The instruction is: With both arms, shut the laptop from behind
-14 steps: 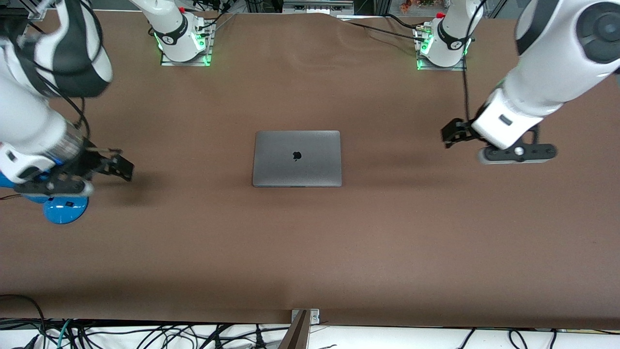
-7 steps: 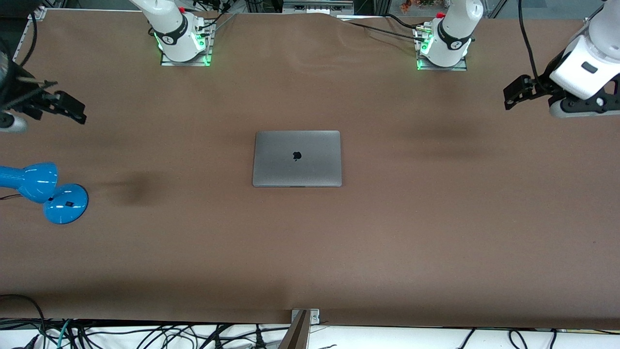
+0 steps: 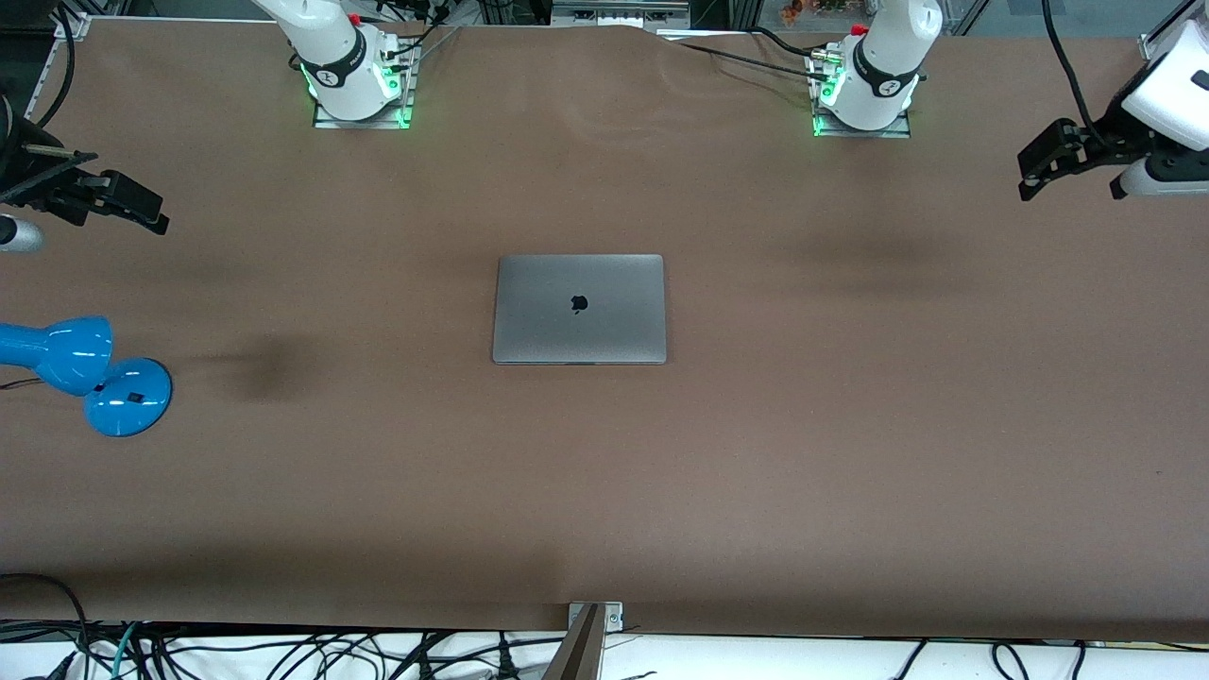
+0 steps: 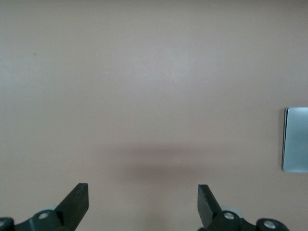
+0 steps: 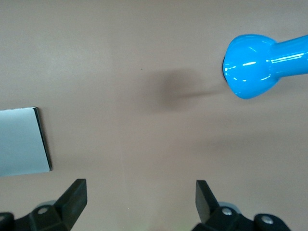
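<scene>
Seen from the front camera, the laptop (image 3: 579, 309) lies flat at the middle of the brown table (image 3: 604, 491), its lid already down with the logo facing up. Both arms wait high and wide of it: the left gripper (image 3: 1058, 161) hangs over the table's edge at the left arm's end, the right gripper (image 3: 118, 203) over the edge at the right arm's end, and a blue lamp (image 3: 85, 373) sits on the table nearer the camera than that gripper. Through the left wrist camera, the left gripper's fingers (image 4: 77, 202) stand spread wide over bare table with nothing between them, and a sliver of the laptop shows at the frame's edge. Through the right wrist camera, the right gripper's fingers (image 5: 74, 199) are likewise spread and empty, with a laptop corner and the lamp's head in sight. Closing looks finished, though a slight gap at the hinge could not be ruled out from here; the sound move is to keep both arms clear and leave the lid alone.
</scene>
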Motion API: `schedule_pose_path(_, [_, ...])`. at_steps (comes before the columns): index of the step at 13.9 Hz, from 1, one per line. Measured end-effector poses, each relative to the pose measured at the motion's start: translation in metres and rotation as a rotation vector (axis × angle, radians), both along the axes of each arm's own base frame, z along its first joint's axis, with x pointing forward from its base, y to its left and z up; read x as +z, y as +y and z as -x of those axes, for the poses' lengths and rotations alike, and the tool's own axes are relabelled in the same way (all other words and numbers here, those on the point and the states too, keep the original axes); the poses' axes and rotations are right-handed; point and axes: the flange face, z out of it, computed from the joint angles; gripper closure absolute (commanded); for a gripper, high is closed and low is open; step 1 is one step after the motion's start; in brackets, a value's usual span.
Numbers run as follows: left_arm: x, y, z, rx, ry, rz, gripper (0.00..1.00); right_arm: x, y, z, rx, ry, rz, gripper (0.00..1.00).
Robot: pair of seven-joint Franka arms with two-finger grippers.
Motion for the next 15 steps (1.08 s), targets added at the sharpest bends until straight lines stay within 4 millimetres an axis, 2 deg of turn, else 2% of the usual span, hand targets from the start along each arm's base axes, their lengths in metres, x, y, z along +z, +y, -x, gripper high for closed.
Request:
schedule_pose_path(3, [-0.010,0.015,-0.020,0.031,0.013,0.023,0.00,-0.003,0.004,-0.001,0.006,0.004,0.000,0.00])
schedule_pose_path(6, [-0.026,0.047,-0.032,0.081,0.036,0.043,0.00,-0.003,0.011,-0.001,0.019,0.004,0.000,0.00])
schedule_pose_path(10, [-0.020,0.074,-0.032,0.049,0.025,0.043,0.00,-0.003,0.017,-0.001,0.029,0.004,0.000,0.00])
schedule_pose_path(12, [-0.016,0.078,-0.031,0.028,0.019,0.043,0.00,-0.003,0.017,-0.001,0.029,0.005,-0.001,0.00])
schedule_pose_path(15, [-0.016,0.065,-0.032,0.003,0.022,0.043,0.00,-0.003,0.016,-0.001,0.028,0.005,-0.001,0.00])
